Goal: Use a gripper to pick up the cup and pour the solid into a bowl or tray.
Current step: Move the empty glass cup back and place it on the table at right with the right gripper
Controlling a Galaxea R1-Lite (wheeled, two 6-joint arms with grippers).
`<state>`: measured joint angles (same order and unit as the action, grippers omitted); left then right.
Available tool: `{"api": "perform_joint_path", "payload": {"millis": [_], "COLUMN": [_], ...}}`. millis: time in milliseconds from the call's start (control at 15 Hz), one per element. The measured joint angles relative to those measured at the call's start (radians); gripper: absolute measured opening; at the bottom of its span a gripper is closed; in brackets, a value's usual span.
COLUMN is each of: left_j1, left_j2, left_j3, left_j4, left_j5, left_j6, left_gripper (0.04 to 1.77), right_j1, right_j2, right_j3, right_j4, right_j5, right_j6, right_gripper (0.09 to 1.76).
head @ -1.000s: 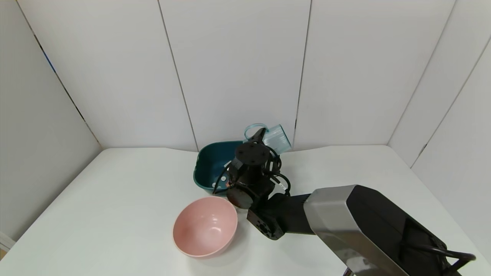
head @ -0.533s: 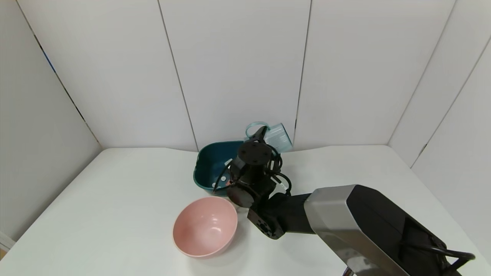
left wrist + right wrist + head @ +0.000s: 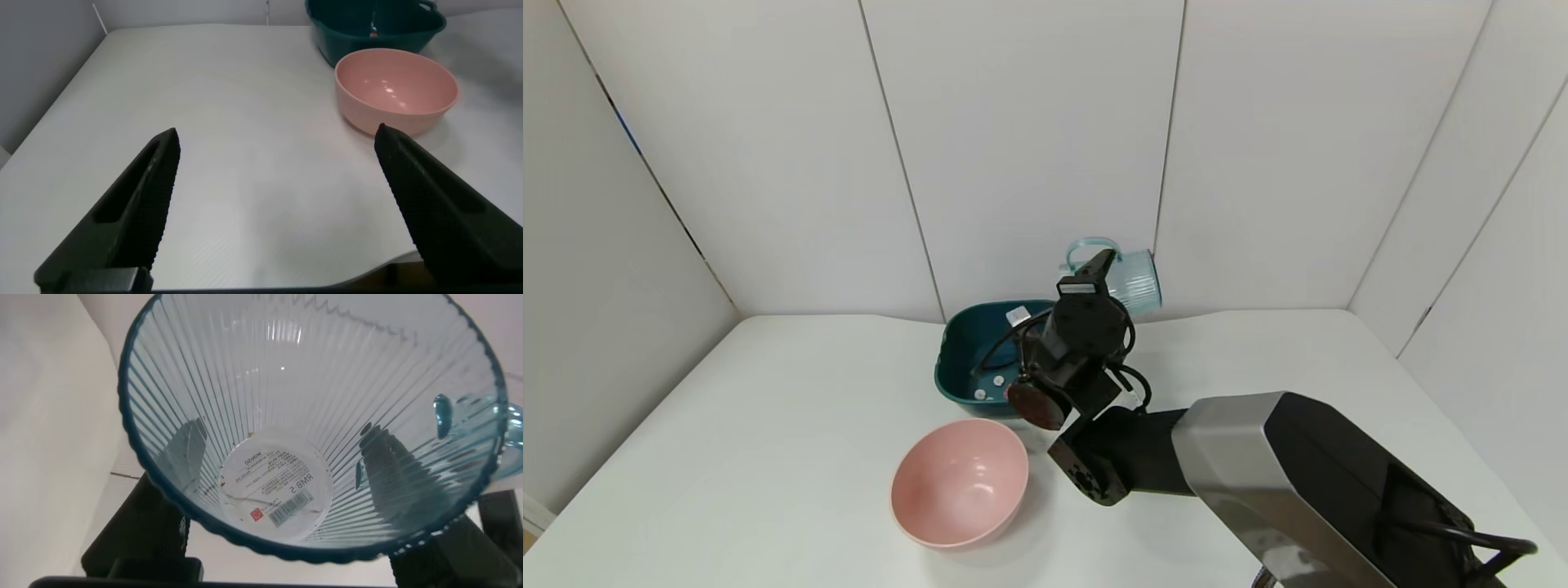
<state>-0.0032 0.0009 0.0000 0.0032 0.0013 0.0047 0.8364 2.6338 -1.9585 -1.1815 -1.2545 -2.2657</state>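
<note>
My right gripper (image 3: 1104,276) is shut on the light-blue ribbed cup (image 3: 1134,282) and holds it tilted on its side in the air, above the far right corner of the dark teal basin (image 3: 954,347). In the right wrist view the cup (image 3: 310,416) looks empty, with only a label on its base, and the gripper (image 3: 282,539) has a finger on each side of it. A few tiny round pieces of the solid (image 3: 988,384) lie in the basin. My left gripper (image 3: 276,135) is open and empty, low over the table's near left part.
A round pink bowl (image 3: 960,482) stands empty in front of the basin; it also shows in the left wrist view (image 3: 396,86), with the basin (image 3: 376,24) behind it. White walls close the table's back and sides. My right arm stretches across the table's right half.
My right gripper has risen and shifted a little right with the cup, and its wrist has turned. The bowl and basin have not moved.
</note>
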Motion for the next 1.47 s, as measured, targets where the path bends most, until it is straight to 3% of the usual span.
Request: {"api": "perform_joint_path", "payload": {"millis": [1467], "left_j1": [0.000], "left_j2": [0.000], "left_j3": [0.000], "left_j4": [0.000], "left_j5": [0.000], "left_j6": [0.003], "left_gripper": [1.72], "right_j1": [0.003], "right_j2": [-0.075], "right_j3": [0.017], "right_j4": [-0.108], "right_j5": [-0.044], "right_j6": [0.002], "right_gripper": [1.32]}}
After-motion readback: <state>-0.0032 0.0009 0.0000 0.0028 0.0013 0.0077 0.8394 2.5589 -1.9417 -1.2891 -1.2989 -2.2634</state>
